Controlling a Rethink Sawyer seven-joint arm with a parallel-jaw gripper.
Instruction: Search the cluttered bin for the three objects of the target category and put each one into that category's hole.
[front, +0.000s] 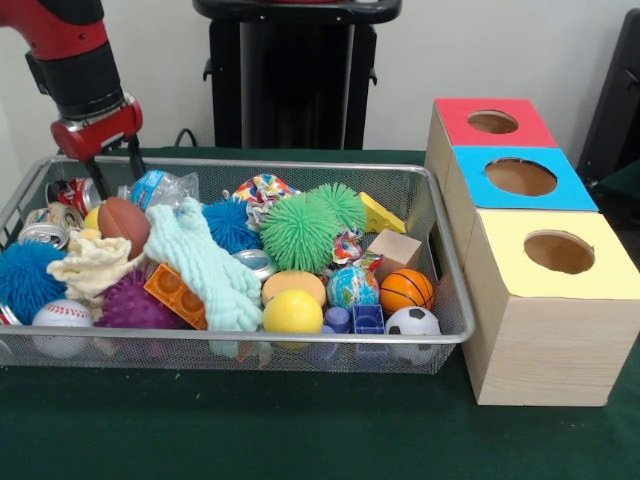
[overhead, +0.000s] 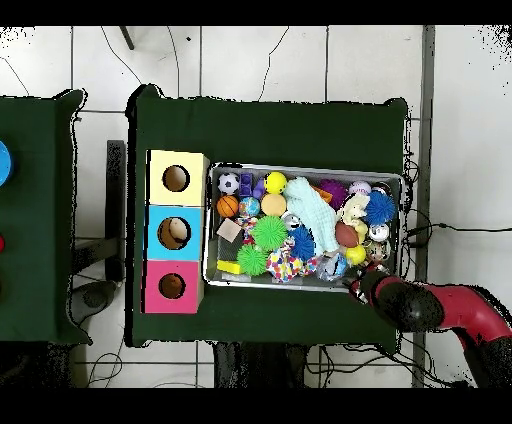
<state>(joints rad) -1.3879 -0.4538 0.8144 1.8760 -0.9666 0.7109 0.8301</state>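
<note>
gripper (front: 112, 172) hangs at the bin's (front: 300, 166) far-left corner rim.

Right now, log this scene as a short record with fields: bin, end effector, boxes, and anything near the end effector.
bin: wire mesh bin on the green table, packed with balls, blocks, cans and soft toys
end effector: end effector dipped into the bin's far corner, away from the boxes; fingers apart, holding nothing
near end effector: crushed red can, brown football
boxes: red hole, blue-topped box, yellow-topped box in a row beside the bin
red hole: nothing visible in it
</note>
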